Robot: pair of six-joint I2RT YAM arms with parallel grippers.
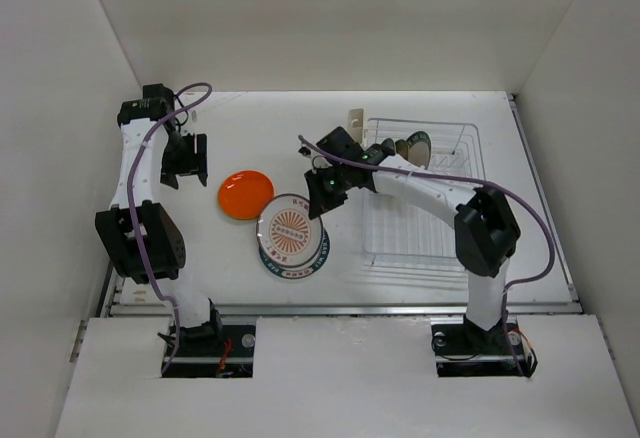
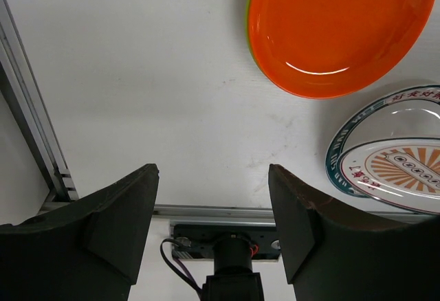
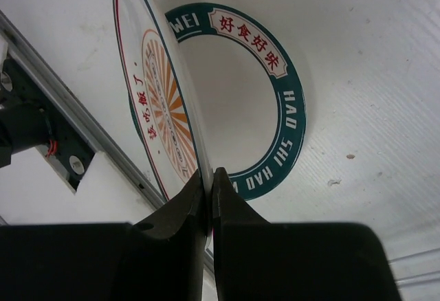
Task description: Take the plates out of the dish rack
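Note:
My right gripper [image 1: 320, 201] [image 3: 208, 185] is shut on the rim of a white plate with an orange sunburst pattern [image 1: 289, 228] [image 3: 157, 102]. It holds the plate tilted just above a teal-rimmed plate [image 1: 300, 264] [image 3: 291, 108] that lies on the table. An orange plate [image 1: 246, 194] [image 2: 337, 26] lies to their left, with a lime green rim [image 2: 250, 12] showing under it. The white wire dish rack [image 1: 440, 233] stands at the right, with three tan and olive plates [image 1: 412, 148] upright at its far end. My left gripper [image 1: 185, 178] [image 2: 213, 205] is open and empty, left of the orange plate.
A cream cutlery cup [image 1: 353, 118] stands at the rack's far left corner. White walls close in the table on three sides. A metal rail [image 1: 340, 308] runs along the near edge. The sunburst and teal plates also show at the right of the left wrist view [image 2: 405, 174].

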